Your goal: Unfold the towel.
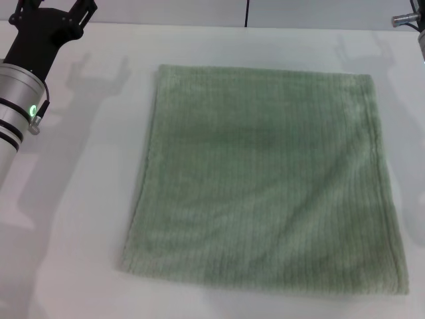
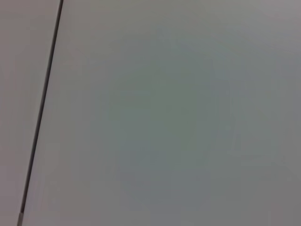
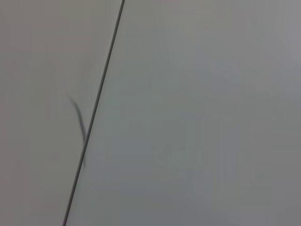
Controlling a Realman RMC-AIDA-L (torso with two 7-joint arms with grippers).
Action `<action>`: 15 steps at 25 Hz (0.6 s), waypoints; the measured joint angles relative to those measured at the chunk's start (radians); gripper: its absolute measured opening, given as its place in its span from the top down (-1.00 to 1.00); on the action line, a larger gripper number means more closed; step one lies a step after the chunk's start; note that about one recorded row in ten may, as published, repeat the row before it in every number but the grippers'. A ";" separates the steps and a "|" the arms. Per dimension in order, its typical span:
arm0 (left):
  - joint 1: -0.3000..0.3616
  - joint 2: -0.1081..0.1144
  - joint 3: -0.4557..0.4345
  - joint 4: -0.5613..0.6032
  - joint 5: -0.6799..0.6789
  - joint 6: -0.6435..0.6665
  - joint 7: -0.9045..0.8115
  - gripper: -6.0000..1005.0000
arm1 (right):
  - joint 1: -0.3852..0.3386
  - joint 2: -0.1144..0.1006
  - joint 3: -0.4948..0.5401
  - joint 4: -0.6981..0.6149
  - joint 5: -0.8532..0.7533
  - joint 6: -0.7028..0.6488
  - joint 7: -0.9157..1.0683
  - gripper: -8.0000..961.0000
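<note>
White tabletop (image 1: 86, 199) fills nearly all of my head view, matte and plain, with a pale wall behind it split by a dark vertical seam (image 1: 247, 13) at the far edge.

Starting at the left, my left arm (image 1: 16, 100) comes in from the near left side, a silver segment with black bands and a small green light, ending in a black wrist. The left gripper (image 1: 56, 5) sits over the far left corner of the table, well apart from the cloth. Its black fingers spread outward like a V and run off the top of the picture, so I read the pincer as wide, with nothing between its fingers. Its shadow falls on the table just beside it.

Moving to the middle, the towel (image 1: 265, 179) lies flat on the table, pale sage green with fine ribbing, roughly square, its edges slightly wavy and its near side wider than its far side. Nothing touches it.

At the far right corner only a sliver of the right gripper (image 1: 413, 20) shows, grey metal at the picture's edge; I cannot tell how its pincer stands.

Both wrist views show me only blank pale surface crossed by a thin dark line.
</note>
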 joint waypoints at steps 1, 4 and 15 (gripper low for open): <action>0.000 0.000 0.000 0.000 0.000 0.000 0.000 -0.71 | -0.001 0.000 0.000 0.001 0.001 0.000 0.000 -0.49; 0.002 0.000 0.000 0.000 0.000 0.000 0.006 -0.71 | -0.002 0.000 0.000 0.001 0.003 -0.001 0.000 -0.49; 0.002 0.000 0.000 0.000 0.005 0.000 0.007 -0.71 | -0.005 0.000 -0.008 -0.002 -0.001 -0.001 0.002 -0.49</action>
